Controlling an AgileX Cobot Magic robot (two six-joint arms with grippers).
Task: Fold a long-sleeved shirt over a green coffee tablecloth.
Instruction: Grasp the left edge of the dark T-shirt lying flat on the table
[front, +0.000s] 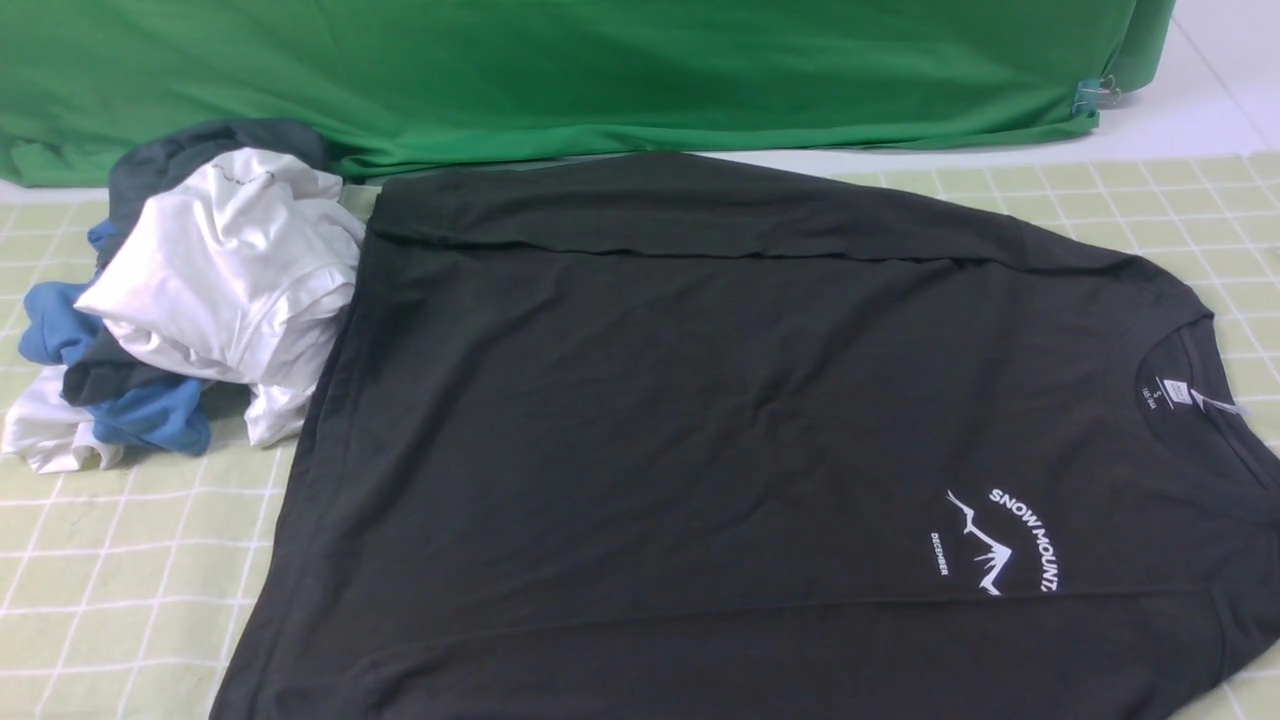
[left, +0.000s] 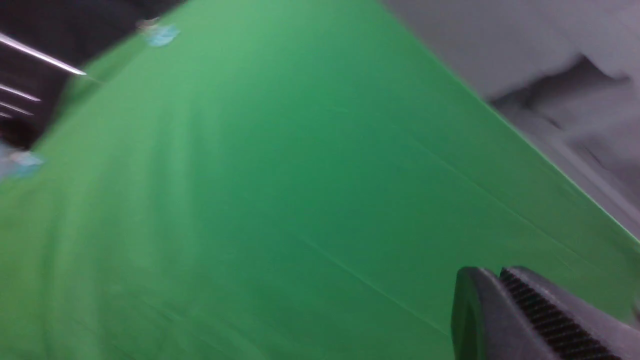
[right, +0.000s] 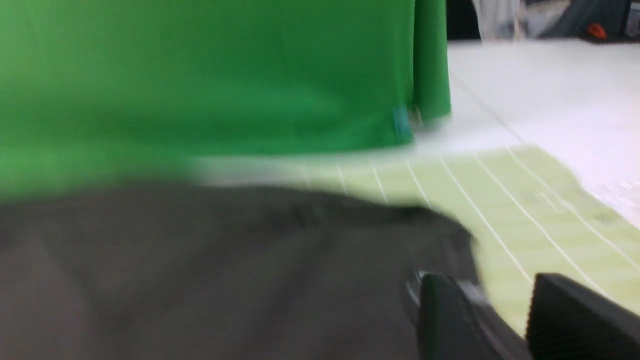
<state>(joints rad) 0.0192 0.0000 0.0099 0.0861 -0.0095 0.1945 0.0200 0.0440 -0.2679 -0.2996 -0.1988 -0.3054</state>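
Shirt (front: 650, 420) runs off frame bottom; right jaws spread; left jaws blurred, cannot tell.

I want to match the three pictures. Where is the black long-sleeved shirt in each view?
Front view: the long-sleeved shirt lies spread flat across the centre and right of the picture.
Left wrist view: the shirt is not seen.
Right wrist view: the shirt, blurred, fills the foreground.
Shared landmark: the bright green fabric. It hangs behind the shirt in the front and right wrist views and fills most of the left wrist view.
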